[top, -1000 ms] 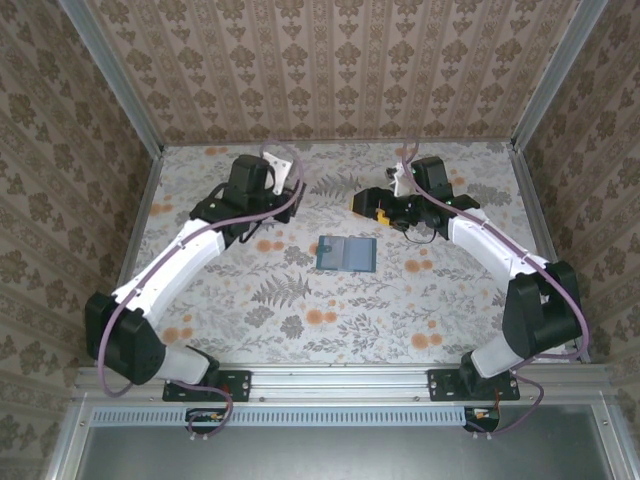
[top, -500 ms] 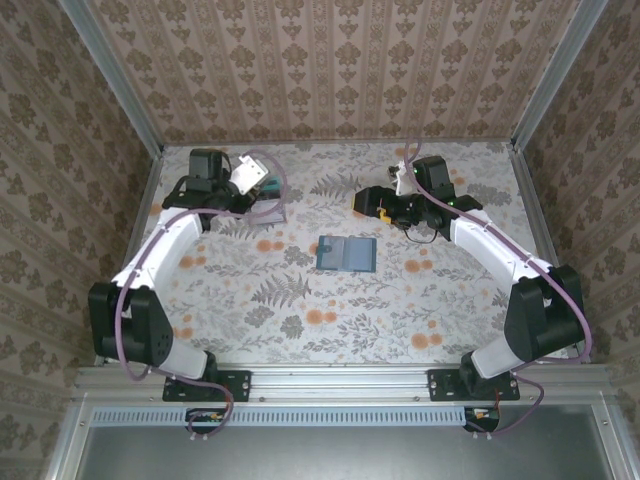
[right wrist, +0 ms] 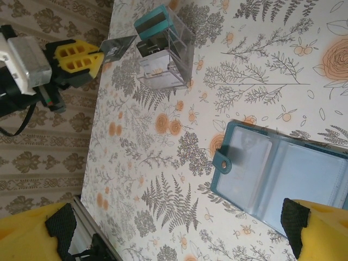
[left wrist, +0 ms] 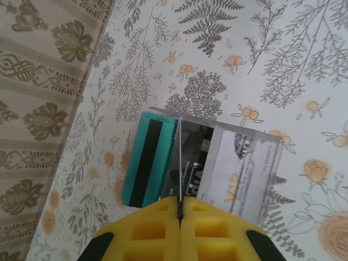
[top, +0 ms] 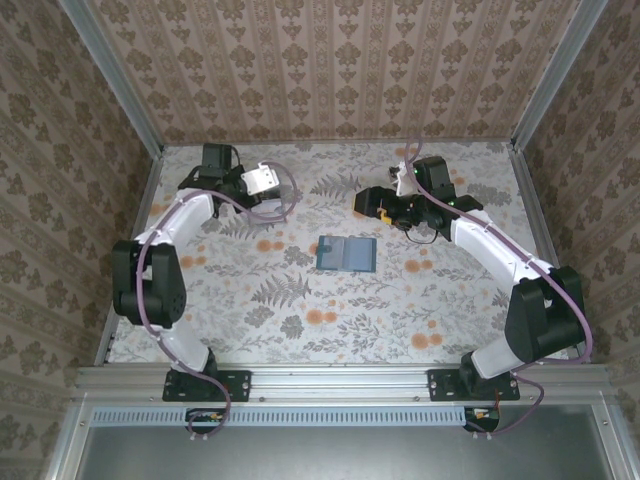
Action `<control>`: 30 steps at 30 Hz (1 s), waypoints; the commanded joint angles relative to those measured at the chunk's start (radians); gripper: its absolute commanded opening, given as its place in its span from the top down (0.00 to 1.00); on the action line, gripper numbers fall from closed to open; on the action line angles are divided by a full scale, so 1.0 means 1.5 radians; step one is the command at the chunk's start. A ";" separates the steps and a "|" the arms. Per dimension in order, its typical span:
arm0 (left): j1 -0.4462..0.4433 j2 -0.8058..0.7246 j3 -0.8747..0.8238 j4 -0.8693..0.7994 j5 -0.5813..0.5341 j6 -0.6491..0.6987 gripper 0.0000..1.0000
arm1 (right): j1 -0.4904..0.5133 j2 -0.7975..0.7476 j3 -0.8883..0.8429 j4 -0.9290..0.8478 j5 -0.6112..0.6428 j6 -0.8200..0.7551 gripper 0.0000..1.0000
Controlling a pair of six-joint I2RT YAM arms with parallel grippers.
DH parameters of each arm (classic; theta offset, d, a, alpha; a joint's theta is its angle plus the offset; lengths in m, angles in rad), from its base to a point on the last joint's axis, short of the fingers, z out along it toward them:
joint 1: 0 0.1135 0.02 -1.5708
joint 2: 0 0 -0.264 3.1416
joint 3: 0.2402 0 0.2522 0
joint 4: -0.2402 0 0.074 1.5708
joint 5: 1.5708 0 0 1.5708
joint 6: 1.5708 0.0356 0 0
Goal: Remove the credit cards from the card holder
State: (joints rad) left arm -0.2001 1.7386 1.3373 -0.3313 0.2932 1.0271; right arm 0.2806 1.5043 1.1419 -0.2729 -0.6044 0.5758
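The left claw (left wrist: 179, 209) is closed tight. Its yellow fingers (left wrist: 147, 231) press together on a thin grey card (right wrist: 116, 48), which the left wrist camera sees edge-on as a fine line running away from the fingertips. Directly beyond that claw, a clear box (right wrist: 175, 46) sits on the flower-patterned table (left wrist: 304, 60), close to the papered wall (left wrist: 38, 81). The held card's far edge is at the box, though I cannot tell whether the two touch. More cards sit side by side inside the box. In the wrist view, a teal card (left wrist: 149, 160) with a black stripe lies on one side of the held card. A dark card (left wrist: 196, 163) and a pale card (left wrist: 244, 168) printed "VIP" lie on the other side. The right claw (top: 368, 203) is spread wide and holds nothing. In its own wrist view the two fingers (right wrist: 32, 234) sit at the bottom corners with table between them. The card holder (right wrist: 283, 174) lies flat and open on the table, well apart from the left claw. It is near the right claw, on the side toward the arm bases. Its snap tab (right wrist: 222, 161) points toward the clear box. I cannot tell whether its see-through pockets hold any cards.
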 commanded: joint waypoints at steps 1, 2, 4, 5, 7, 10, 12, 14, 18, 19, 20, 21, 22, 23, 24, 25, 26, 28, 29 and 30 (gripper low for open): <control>0.005 0.029 0.033 0.011 0.020 0.045 1.00 | 0.006 -0.001 0.020 -0.023 0.015 0.003 0.00; 0.005 0.039 0.039 0.009 0.018 0.047 1.00 | 0.006 0.002 0.024 -0.026 0.016 0.003 0.00; 0.005 0.054 0.050 0.001 0.020 0.052 1.00 | 0.005 0.008 0.032 -0.031 0.017 0.001 0.00; 0.005 0.060 0.051 0.000 0.021 0.052 1.00 | 0.005 0.012 0.035 -0.033 0.018 0.000 0.00; 0.005 0.067 0.050 -0.004 0.024 0.053 1.00 | 0.006 0.017 0.039 -0.033 0.019 -0.001 0.00; 0.005 0.073 0.044 -0.005 0.018 0.060 1.00 | 0.005 0.026 0.042 -0.032 0.019 0.000 0.00; 0.006 0.076 0.044 -0.006 0.021 0.059 1.00 | 0.006 0.032 0.044 -0.031 0.019 0.000 0.01; 0.006 0.079 0.043 -0.008 0.021 0.061 1.00 | 0.005 0.038 0.046 -0.028 0.015 0.000 0.00; 0.007 0.084 0.036 -0.008 0.022 0.058 1.00 | 0.005 0.046 0.050 -0.027 0.014 0.000 0.00; 0.008 0.086 0.034 -0.010 0.023 0.060 1.00 | 0.005 0.047 0.051 -0.027 0.014 0.000 0.00; 0.009 0.087 0.032 -0.011 0.022 0.063 1.00 | 0.005 0.047 0.051 -0.027 0.014 0.000 0.00; 0.010 0.089 0.031 -0.010 0.021 0.062 1.00 | 0.005 0.048 0.050 -0.028 0.014 0.000 0.00; 0.012 0.089 0.030 -0.010 0.021 0.061 1.00 | 0.005 0.048 0.050 -0.028 0.014 -0.001 0.00; 0.013 0.092 0.030 -0.012 0.021 0.063 1.00 | 0.005 0.048 0.048 -0.028 0.014 -0.001 0.00; 0.014 0.094 0.030 -0.010 0.019 0.063 1.00 | 0.005 0.048 0.048 -0.029 0.015 -0.001 0.00; 0.016 0.095 0.027 -0.007 0.019 0.062 1.00 | 0.005 0.048 0.048 -0.028 0.015 -0.001 0.00; 0.017 0.096 0.027 -0.007 0.019 0.063 1.00 | 0.005 0.048 0.047 -0.028 0.015 0.000 0.00; 0.020 0.098 0.026 -0.006 0.019 0.064 1.00 | 0.005 0.048 0.047 -0.028 0.015 0.000 0.01; 0.019 0.098 0.026 -0.006 0.021 0.064 1.00 | 0.005 0.048 0.047 -0.028 0.015 0.000 0.00; 0.019 0.098 0.025 -0.007 0.026 0.065 1.00 | 0.005 0.048 0.047 -0.029 0.016 0.001 0.00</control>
State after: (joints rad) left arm -0.1802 1.8713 1.3834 -0.3290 0.2932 1.0969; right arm 0.2825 1.5723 1.1793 -0.2958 -0.5892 0.5755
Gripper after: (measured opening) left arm 0.046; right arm 0.996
